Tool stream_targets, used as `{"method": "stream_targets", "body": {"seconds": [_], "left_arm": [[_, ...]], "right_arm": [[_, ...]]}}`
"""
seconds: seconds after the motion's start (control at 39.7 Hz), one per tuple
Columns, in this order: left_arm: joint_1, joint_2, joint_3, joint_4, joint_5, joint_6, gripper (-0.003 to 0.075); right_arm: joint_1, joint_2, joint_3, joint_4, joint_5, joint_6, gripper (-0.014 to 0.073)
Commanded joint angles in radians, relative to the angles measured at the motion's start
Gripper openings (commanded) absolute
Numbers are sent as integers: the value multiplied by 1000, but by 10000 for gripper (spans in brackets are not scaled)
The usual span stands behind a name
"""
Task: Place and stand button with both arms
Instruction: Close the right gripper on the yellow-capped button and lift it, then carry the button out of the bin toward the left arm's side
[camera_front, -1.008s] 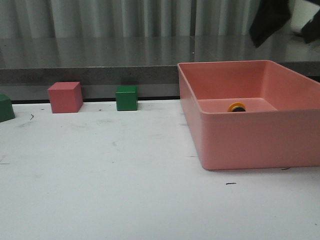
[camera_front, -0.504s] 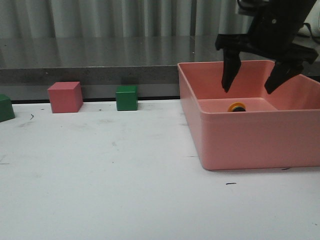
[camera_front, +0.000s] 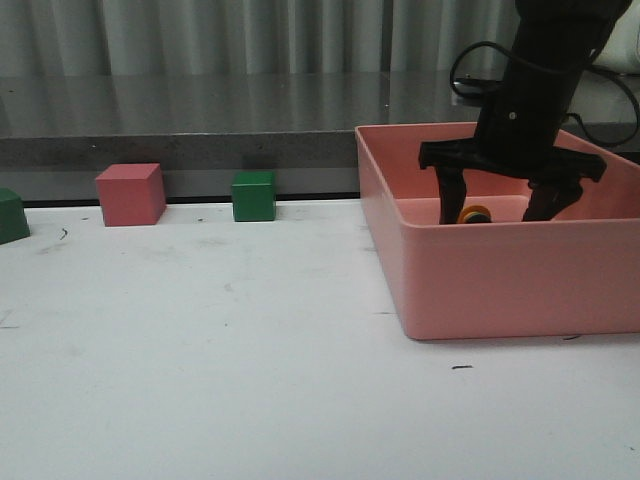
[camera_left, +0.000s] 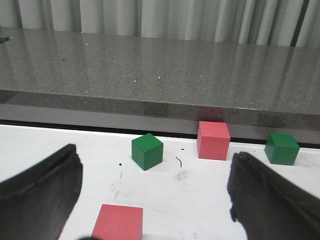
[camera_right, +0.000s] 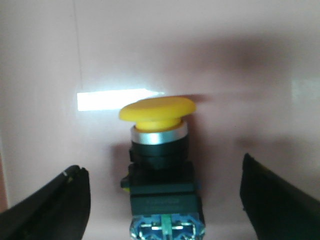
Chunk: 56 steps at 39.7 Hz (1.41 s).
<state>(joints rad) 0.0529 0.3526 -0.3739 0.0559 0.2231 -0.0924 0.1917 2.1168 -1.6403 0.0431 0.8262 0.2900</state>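
Note:
The button (camera_right: 162, 165) lies on its side on the floor of the pink bin (camera_front: 500, 280), yellow cap pointing away from the wrist camera. In the front view its yellow cap (camera_front: 475, 213) and part of its black body show over the bin wall. My right gripper (camera_front: 497, 208) is open and lowered into the bin, one finger on each side of the button without touching it; it also shows in the right wrist view (camera_right: 162, 205). My left gripper (camera_left: 155, 195) is open and empty above the table, outside the front view.
A pink cube (camera_front: 130, 194), a green cube (camera_front: 253, 196) and a part of another green cube (camera_front: 12, 215) stand along the table's back edge. The left wrist view shows a green cube (camera_left: 147, 151), pink cubes (camera_left: 213, 140) (camera_left: 118, 222) and a further green cube (camera_left: 282, 148).
My right arm has come down from above the bin into it, and its open fingers now straddle the button. The button and cubes have not moved.

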Motion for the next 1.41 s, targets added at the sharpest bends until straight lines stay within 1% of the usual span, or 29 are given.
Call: {"method": "stream_targets", "body": {"seconds": [0.0,0.05,0.1,0.15,0.25,0.3,0.35,0.58,0.83,0.98,1.11,1.26,1.39], "left_arm": [[2,15,-40,-2,-86,-4,564],[2,15,-40,-2,-86,-4,564],[2,15,-40,-2,-86,-4,564],[2,15,-40,-2,-86,-4,564],[2,15,-40,-2,-86,-4,564],[2,15,-40,-2,-86,-4,564],[2,15,-40,-2,-86,-4,564],[2,15,-40,-2,-86,-4,564],[2,15,-40,-2,-86,-4,564],[2,15,-40,-2,-86,-4,564],[2,15,-40,-2,-86,-4,564],[2,15,-40,-2,-86,-4,564],[2,15,-40,-2,-86,-4,564]], "right_arm": [[-7,-36,-37,-16,-26,4,619],[-7,-32,-41,-16,-21,4,615],[-7,-32,-41,-16,-20,4,584],[-7,-33,-41,-16,-19,4,524],[-7,-34,-41,-16,-8,4,363],[-7,-34,-41,-16,-4,4,304],[-7,-34,-41,-16,-1,4,283],[-7,-77,-43,-16,15,4,287],[-3,-223,-43,-14,45,4,287],[30,-306,-43,-10,69,4,287],[111,-349,-43,-8,70,3,287],[274,-359,-43,7,69,3,287],[401,-351,-43,43,29,3,287]]}}
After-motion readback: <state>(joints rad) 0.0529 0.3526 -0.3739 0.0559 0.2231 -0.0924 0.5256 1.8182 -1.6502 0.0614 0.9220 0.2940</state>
